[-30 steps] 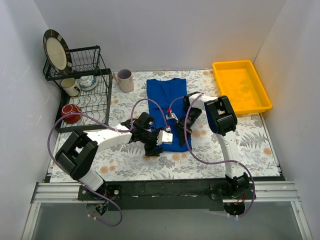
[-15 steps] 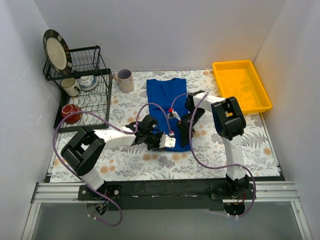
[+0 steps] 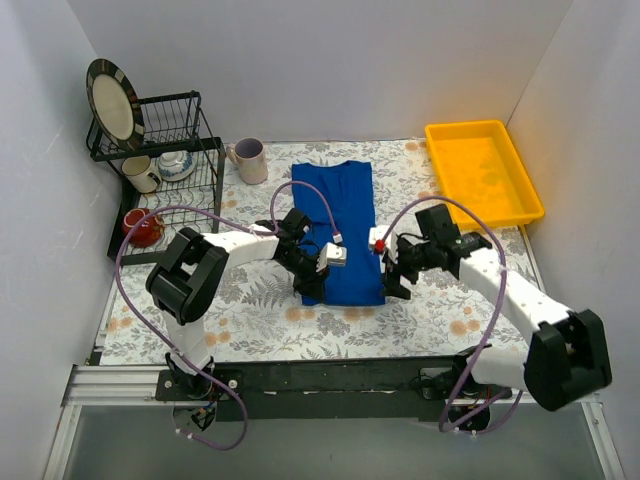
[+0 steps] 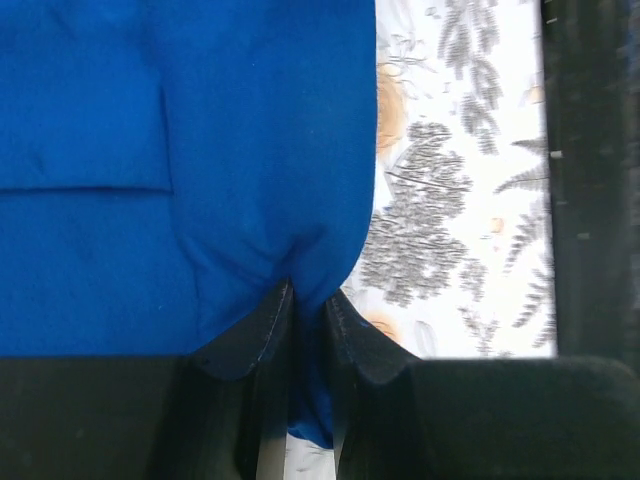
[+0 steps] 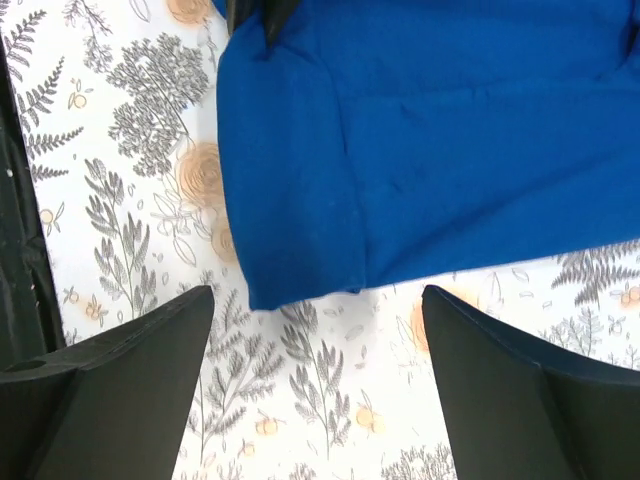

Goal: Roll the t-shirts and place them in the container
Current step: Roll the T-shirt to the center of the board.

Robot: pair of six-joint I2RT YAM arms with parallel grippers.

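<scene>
The left hand [image 3: 312,283] sits at the near-left corner of the t-shirt [image 3: 338,215]. The shirt lies folded into a long strip running away from the arms, in the middle of the floral surface [image 3: 240,310]. In its wrist view this hand [image 4: 308,292] is narrowed onto a tuck of the blue hem, likely to lift that edge and start the roll. The right hand [image 3: 395,278] hangs at the near-right corner, spread wide and holding nothing. In its own view it [image 5: 315,295] straddles that corner, probably lining up a matching pinch so both corners turn over together. No lettering or graphic shows on the cloth. From above, the left hand covers the hem. Whether the right fingers touch the surface I cannot tell.
</scene>
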